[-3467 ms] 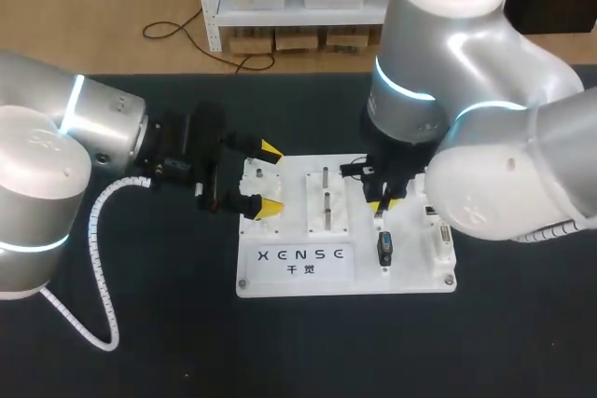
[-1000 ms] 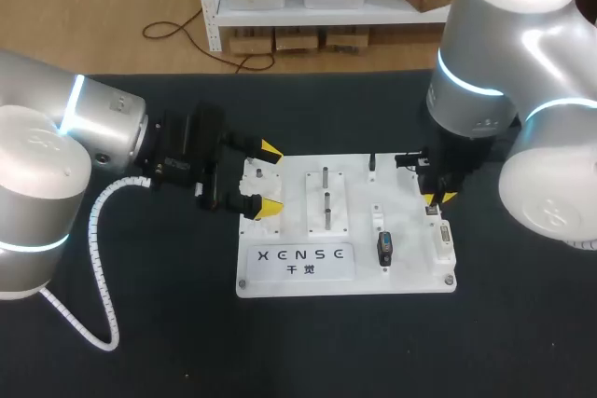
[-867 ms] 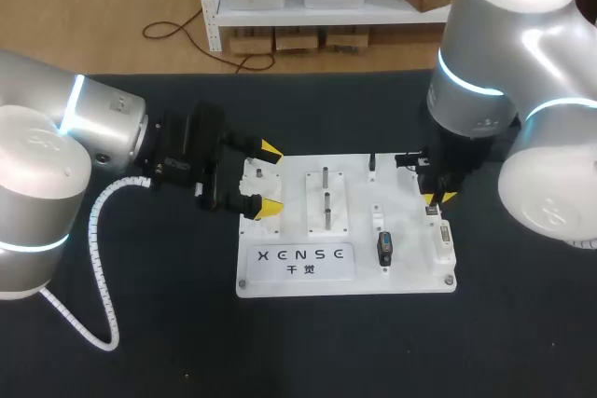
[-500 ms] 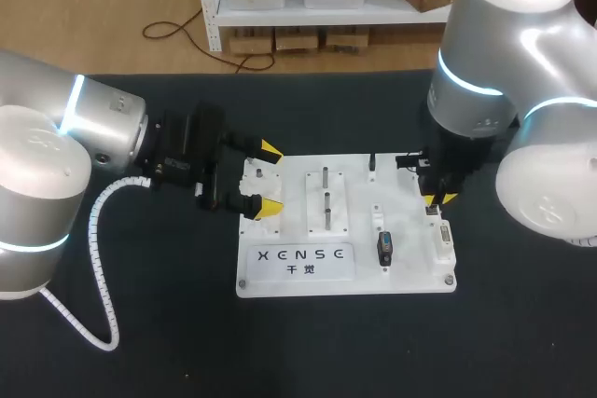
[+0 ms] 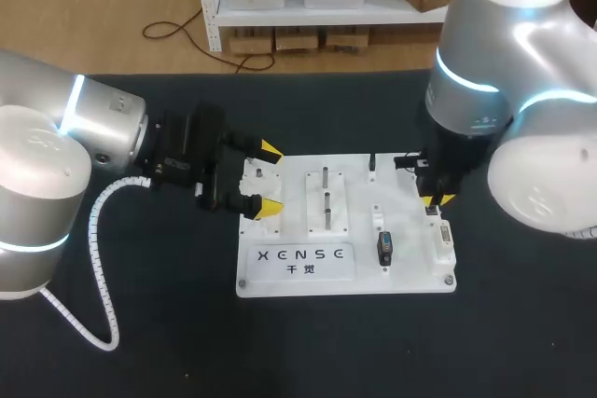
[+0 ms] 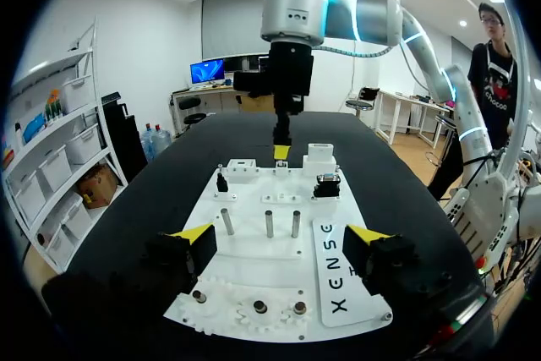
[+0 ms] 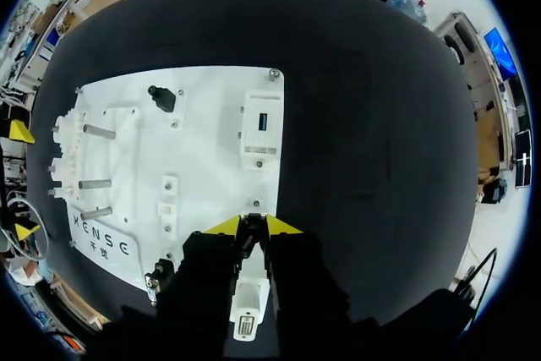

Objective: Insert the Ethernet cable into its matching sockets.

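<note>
One white board (image 5: 392,279) is seen on the dark table (image 5: 140,323). Set on it are three upright metal pins (image 6: 268,224), three small gears (image 6: 260,306), two white socket blocks (image 7: 260,128) and two black connectors (image 5: 383,247). The right gripper (image 7: 254,226) is held over the socket block at the board's right edge, clamped on a thin dark end taken to be the Ethernet cable (image 7: 248,236). The left gripper (image 5: 270,176) is spread wide astride the board's left end, nothing grasped
</note>
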`<state>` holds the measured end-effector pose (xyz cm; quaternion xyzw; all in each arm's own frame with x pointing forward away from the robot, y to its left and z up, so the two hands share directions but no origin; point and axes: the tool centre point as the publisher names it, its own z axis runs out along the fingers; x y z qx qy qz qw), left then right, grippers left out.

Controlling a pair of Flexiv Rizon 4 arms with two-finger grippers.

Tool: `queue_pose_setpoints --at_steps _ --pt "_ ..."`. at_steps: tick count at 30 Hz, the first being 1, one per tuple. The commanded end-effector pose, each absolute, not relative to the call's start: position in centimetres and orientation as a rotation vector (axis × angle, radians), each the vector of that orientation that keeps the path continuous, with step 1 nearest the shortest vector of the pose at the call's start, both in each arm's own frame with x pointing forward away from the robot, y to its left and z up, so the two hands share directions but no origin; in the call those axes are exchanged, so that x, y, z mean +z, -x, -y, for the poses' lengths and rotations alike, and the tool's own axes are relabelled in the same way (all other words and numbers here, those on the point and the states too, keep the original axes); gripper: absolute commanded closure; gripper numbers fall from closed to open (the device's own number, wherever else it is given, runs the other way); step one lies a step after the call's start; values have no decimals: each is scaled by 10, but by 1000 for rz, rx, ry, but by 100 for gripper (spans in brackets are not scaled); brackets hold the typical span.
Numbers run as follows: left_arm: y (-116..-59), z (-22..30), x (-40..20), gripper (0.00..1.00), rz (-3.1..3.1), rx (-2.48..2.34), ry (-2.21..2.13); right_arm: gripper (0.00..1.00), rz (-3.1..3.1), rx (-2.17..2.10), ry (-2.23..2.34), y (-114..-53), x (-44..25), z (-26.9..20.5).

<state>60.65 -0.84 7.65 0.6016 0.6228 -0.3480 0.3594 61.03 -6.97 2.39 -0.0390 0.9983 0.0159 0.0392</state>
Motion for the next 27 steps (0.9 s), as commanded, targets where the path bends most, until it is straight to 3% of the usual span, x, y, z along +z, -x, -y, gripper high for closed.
queue_pose_setpoints --at_steps 1,17,18,19,27 --pt "-605 7 75 0 -1599 -896 -1547 100 -3080 43 131 -614 9 68" --pt "-605 7 75 0 -1599 -896 -1547 100 -3075 65 140 -613 9 71" --pt "-605 7 75 0 -1599 -896 -1547 4 -3057 59 148 -612 15 69" --pt "-605 7 75 0 -1599 -896 -1547 0 -3043 62 157 -613 20 69" --pt "-605 7 75 0 -1599 -896 -1547 0 -3043 62 157 -613 20 69"
